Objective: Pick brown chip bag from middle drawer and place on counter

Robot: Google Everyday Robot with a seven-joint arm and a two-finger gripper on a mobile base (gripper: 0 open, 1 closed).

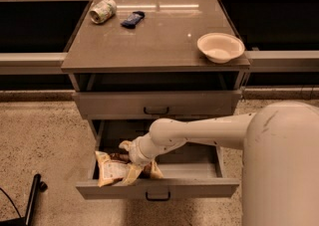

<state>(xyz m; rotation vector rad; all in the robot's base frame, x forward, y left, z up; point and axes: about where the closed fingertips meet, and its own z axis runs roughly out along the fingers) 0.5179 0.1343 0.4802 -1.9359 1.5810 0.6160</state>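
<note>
The brown chip bag [110, 168] lies crumpled at the front left of the open middle drawer [199, 188], its cream ends showing. My gripper [130, 166] is down inside the drawer, right at the bag's right end and overlapping it. The arm reaches in from the right, and its thick upper part fills the lower right of the view. The counter [154, 41] is the glossy grey-brown top of the cabinet above.
A white bowl [220, 47] sits at the counter's right edge. A pale patterned can [102, 10] and a small dark-blue wrapper [132, 19] lie at its back left. The taller-fronted drawer [157, 103] above is shut. A black object [32, 197] stands on the floor at left.
</note>
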